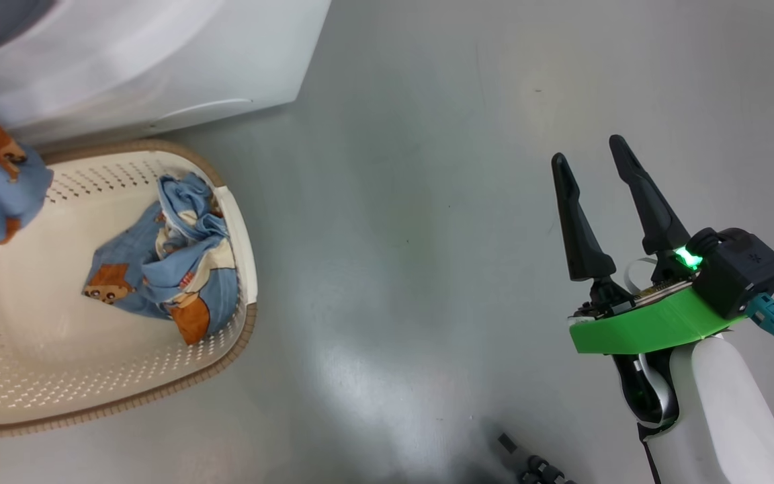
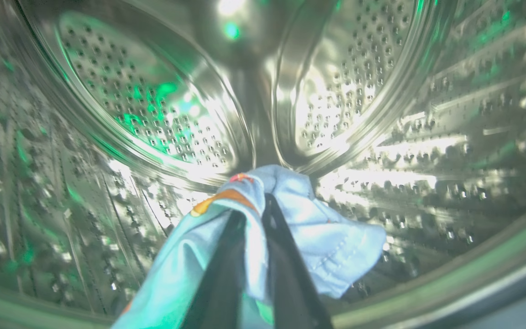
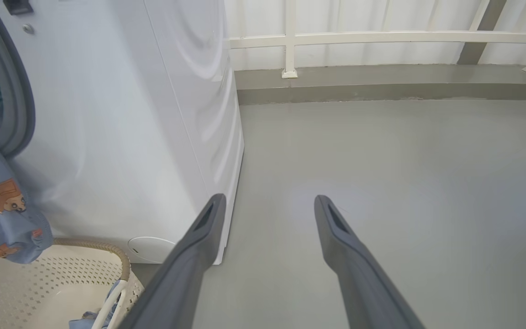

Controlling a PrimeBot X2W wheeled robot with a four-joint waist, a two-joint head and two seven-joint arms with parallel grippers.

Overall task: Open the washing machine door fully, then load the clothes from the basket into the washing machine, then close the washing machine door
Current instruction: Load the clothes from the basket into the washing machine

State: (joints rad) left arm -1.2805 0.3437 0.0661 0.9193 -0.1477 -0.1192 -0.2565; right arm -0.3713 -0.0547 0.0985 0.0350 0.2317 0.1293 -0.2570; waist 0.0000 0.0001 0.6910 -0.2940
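Left gripper (image 2: 254,205) is inside the steel drum (image 2: 153,114) of the washing machine (image 1: 158,60), fingers pointing at the drum's back wall. The fingers are narrow, close together. The bear-print cloth (image 2: 331,242) is draped over and between them, bunched at the tips and spilling off both sides. Cannot tell if it is pinched or just lying on the fingers; the wrist view is blurred and green-tinted.

The cloth's trailing end (image 3: 2,224) hangs out of the machine's opening, past the grey seal (image 3: 16,105), down the white front and above the basket (image 1: 179,376). Probably the same piece, but the join is out of frame.

The basket stands on the floor (image 1: 414,235), close against the machine's front, below the opening. The second cloth (image 1: 165,269) lies crumpled inside it against the wall on the robot's right side, blue with brown bears and cream patches. The rest of the basket bottom is bare.

Right gripper (image 1: 587,151) hangs over bare floor, well apart from the basket and machine, to the robot's right. Its fingers are spread wide, with only floor between them. A white railing (image 3: 381,37) runs along the far edge of the floor past the machine's side.
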